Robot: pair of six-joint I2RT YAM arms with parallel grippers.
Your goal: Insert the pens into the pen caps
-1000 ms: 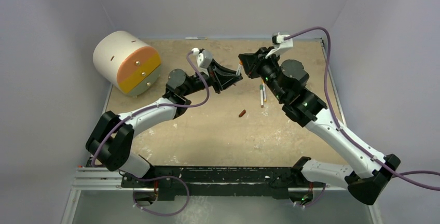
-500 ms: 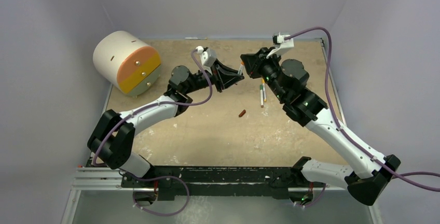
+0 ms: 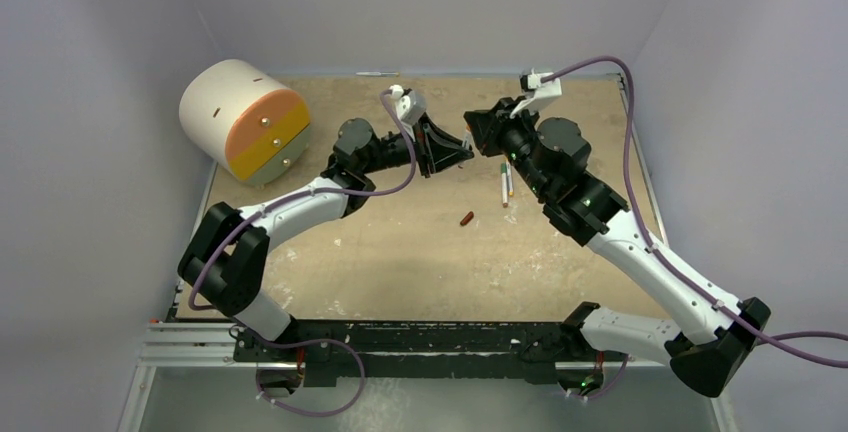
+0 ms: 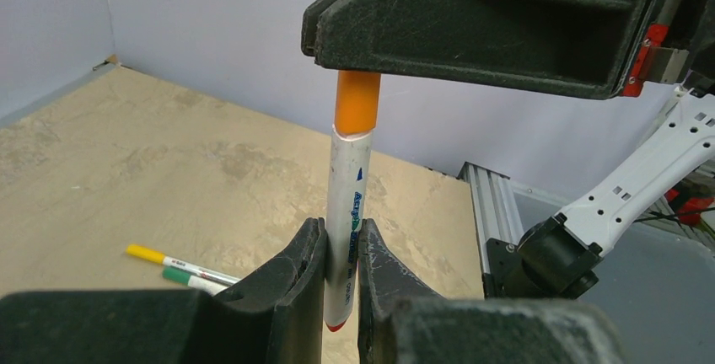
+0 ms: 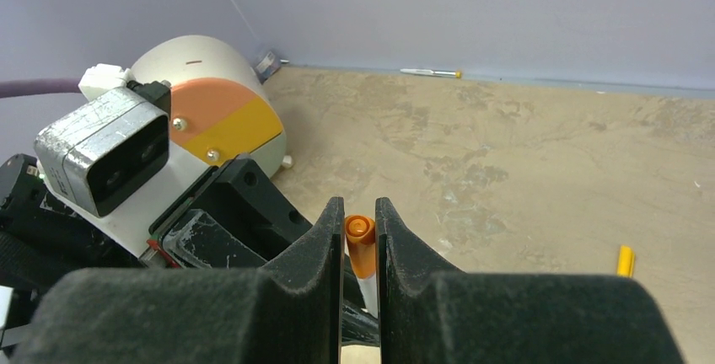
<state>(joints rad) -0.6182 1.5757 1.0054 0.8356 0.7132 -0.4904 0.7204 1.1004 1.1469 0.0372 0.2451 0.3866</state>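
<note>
Shows left gripper [image 4: 341, 244] clamped on white pen [image 4: 348, 183] above worktop [image 3: 400, 252], right gripper [image 5: 360, 216] pinching orange cap [image 4: 357, 103] at pen's end; two more pens [image 3: 505, 184], dark red cap [image 3: 466, 218] lying on worktop.

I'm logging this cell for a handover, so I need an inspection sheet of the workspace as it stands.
Surface: sandy tabletop, scuffed, lighter patches.
Job's things: white pen held between both tools, orange cap on its end; two pens lying side by side; another pen by the far wall; dark red cap loose.
Clutter: white drum with orange-and-yellow face.
Tools: left tool shut on the white pen; right tool shut on the orange cap.
Cables: purple cables loop from both wrists.
Surroundings: pale walls; metal rail at near edge.
</note>
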